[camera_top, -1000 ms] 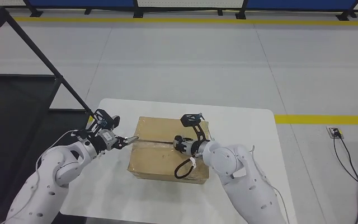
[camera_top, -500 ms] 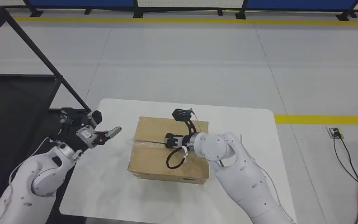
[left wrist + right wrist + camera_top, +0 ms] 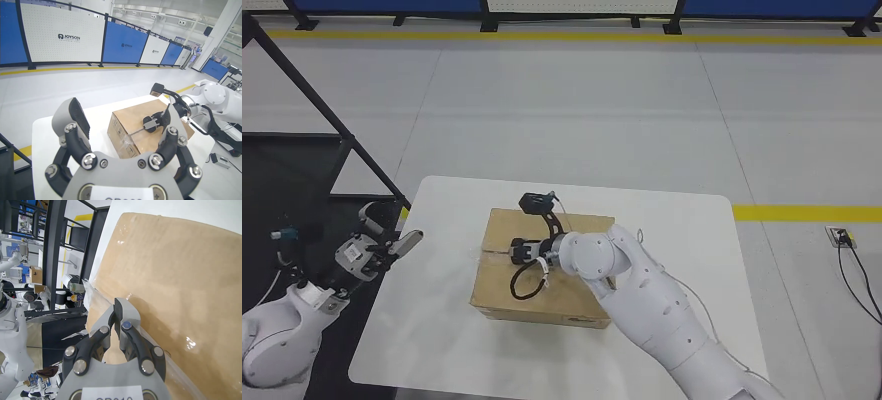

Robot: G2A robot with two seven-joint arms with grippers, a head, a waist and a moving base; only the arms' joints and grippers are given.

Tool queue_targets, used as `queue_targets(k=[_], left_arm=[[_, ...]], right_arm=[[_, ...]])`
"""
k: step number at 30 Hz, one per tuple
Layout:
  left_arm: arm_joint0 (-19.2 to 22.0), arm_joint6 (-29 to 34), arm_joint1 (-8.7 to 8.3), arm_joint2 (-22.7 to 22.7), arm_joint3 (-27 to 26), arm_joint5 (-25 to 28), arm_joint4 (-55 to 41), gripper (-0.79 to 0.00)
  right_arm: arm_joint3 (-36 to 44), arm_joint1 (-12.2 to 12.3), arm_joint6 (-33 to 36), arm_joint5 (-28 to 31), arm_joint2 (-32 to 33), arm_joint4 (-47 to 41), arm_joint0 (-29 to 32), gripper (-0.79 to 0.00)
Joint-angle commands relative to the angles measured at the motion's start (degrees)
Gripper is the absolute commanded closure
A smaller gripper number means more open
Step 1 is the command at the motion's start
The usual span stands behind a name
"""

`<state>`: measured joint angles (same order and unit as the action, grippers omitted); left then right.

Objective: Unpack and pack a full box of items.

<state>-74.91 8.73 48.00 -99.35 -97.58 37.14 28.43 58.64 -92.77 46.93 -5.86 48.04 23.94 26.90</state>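
Note:
A brown cardboard box (image 3: 542,285) sealed with clear tape stands in the middle of the white table (image 3: 672,240). My right gripper (image 3: 514,249) rests on the box's top near its left end, over the taped seam. In the right wrist view this gripper (image 3: 115,313) is shut, pads together, nothing visible between them; a loose tape end (image 3: 90,292) lifts off the box (image 3: 170,266) edge. My left gripper (image 3: 394,245) hangs open beyond the table's left edge, well apart from the box. From the left wrist its fingers (image 3: 79,117) stand wide, framing the box (image 3: 128,117) and the right gripper (image 3: 149,125).
A black metal frame (image 3: 312,90) and a dark panel (image 3: 282,220) stand just left of the table. Bare table surface lies on all sides of the box, widest at the right. Grey floor with a yellow line (image 3: 802,212) surrounds it.
My left gripper drew back from the box's left end to beyond the table's left edge. The right gripper slid leftward along the box top's seam.

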Motion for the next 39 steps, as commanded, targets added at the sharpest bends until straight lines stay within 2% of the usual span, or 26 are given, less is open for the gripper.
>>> queue_targets(k=[1, 14, 24, 32, 39], left_arm=[[-1.28, -0.46, 0.02, -1.32, -0.61, 0.23, -0.40, -0.785], [-6.91, -2.01, 0.31, -7.53, -2.92, 2.58, -1.65, -0.785], [-7.17, -1.64, 0.58, -8.04, -2.34, 3.76, -0.81, -0.785], [-5.98, -0.65, 0.69, -7.26, -2.45, 4.68, 0.71, -0.785], [-4.81, -0.02, 0.85, -5.89, -2.41, 4.77, 1.36, -0.785]], right_arm=[[-1.75, -0.72, -0.92, 0.14, -1.08, -0.89, -1.00, 0.000], [-11.37, -6.08, -10.52, 2.74, -7.17, -4.95, -5.87, 0.000], [-18.61, -8.49, -7.63, 4.71, -7.69, -9.18, -8.20, 0.000], [-18.40, -7.31, -4.07, 5.26, -4.58, -9.48, -7.65, 0.000], [-8.95, -3.71, -1.31, 2.88, 0.44, -4.93, -2.75, 0.000]])
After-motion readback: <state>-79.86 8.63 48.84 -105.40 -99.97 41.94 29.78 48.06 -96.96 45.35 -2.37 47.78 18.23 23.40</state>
